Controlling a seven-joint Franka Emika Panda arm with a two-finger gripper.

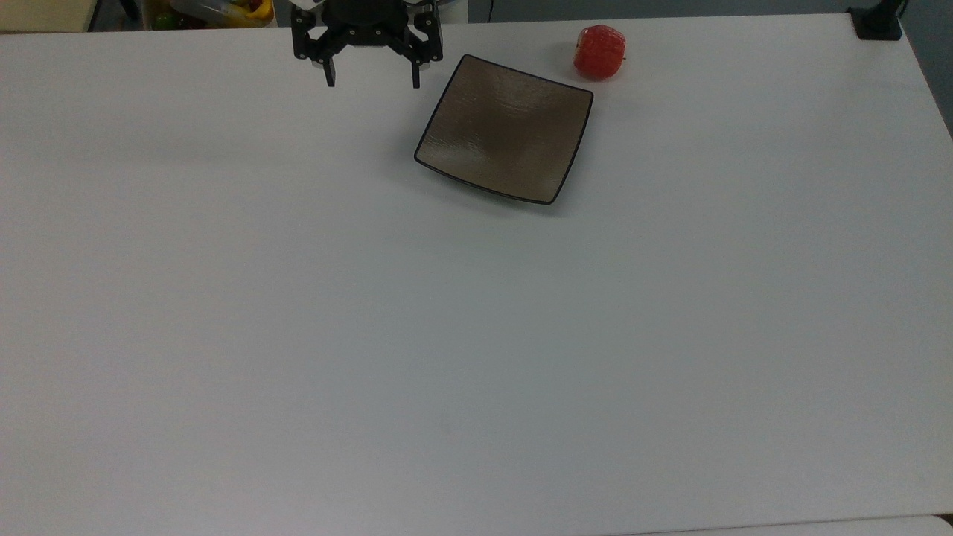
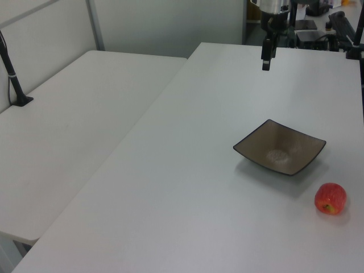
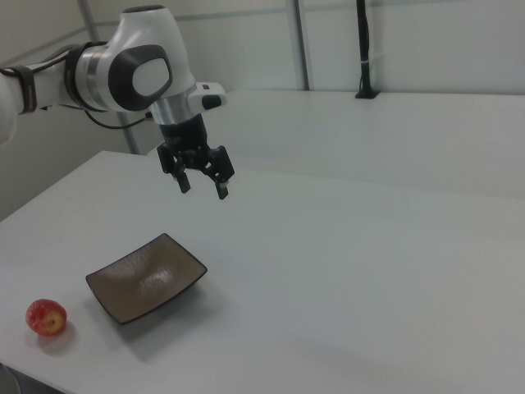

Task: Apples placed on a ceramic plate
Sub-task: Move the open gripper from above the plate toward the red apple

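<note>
Apple (image 1: pixel 599 51) beside empty ceramic plate (image 1: pixel 505 128), gripper (image 1: pixel 371 79) spread apart.

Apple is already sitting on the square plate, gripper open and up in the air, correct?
Not quite: the apple lies on the table beside the square plate, clear of it, as the top view shows. The gripper is open and in the air.

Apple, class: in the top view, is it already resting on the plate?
No: the apple sits on the table, beside the empty plate.
</note>
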